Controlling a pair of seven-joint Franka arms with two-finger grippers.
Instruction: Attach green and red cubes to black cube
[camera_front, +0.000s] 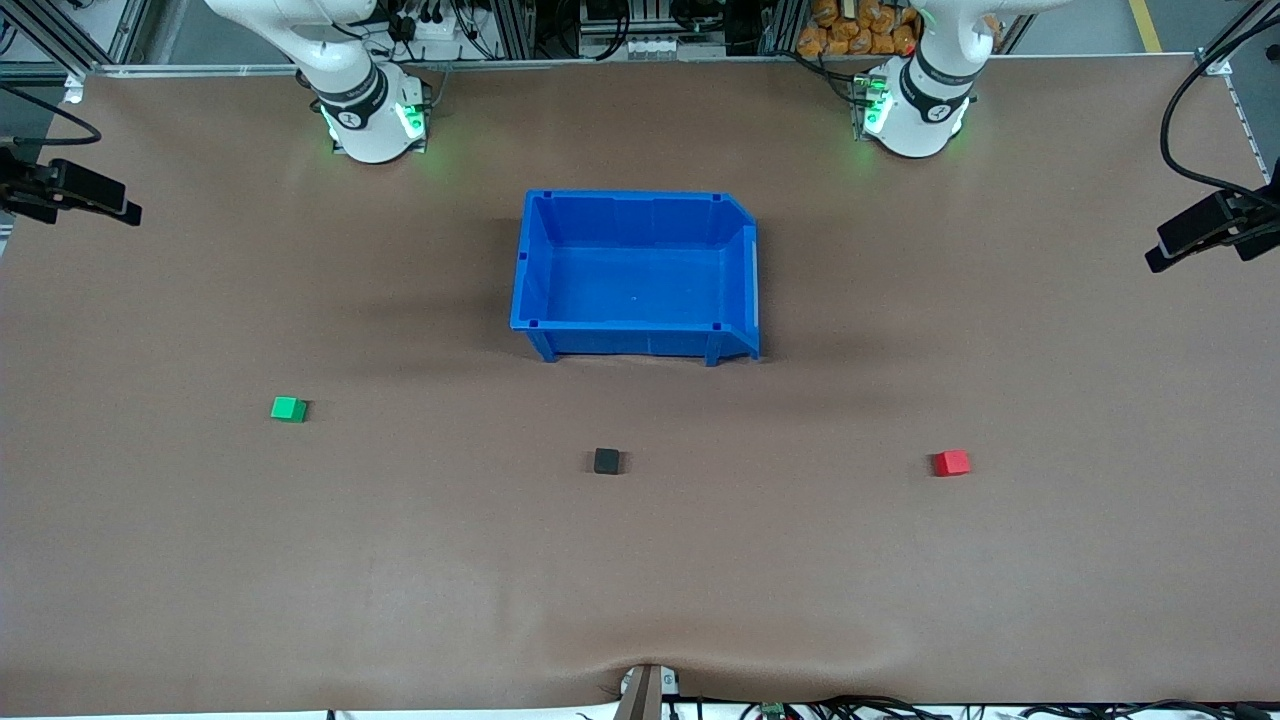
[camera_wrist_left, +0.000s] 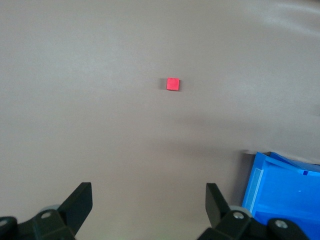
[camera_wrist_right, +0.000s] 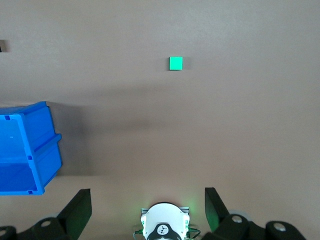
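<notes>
The black cube (camera_front: 606, 461) sits on the brown worktop (camera_front: 200, 560) just below the middle of the front frame, nearer the front camera than the blue bin (camera_front: 530, 260), which stands in the upper centre with nothing in it. The green cube (camera_front: 288, 408) lies in the middle-left part of that frame, toward my right arm's end; the red cube (camera_front: 951, 462) lies in the middle-right part, toward my left arm's end. All three are well apart and touch nothing but the worktop. My left pincer (camera_wrist_left: 149, 202) hangs high over the worktop, its jaws spread wide and holding nothing, with the red cube upper centre in its frame. My right pincer (camera_wrist_right: 148, 205) hangs likewise, wide and empty, with the green cube upper centre in its frame.
</notes>
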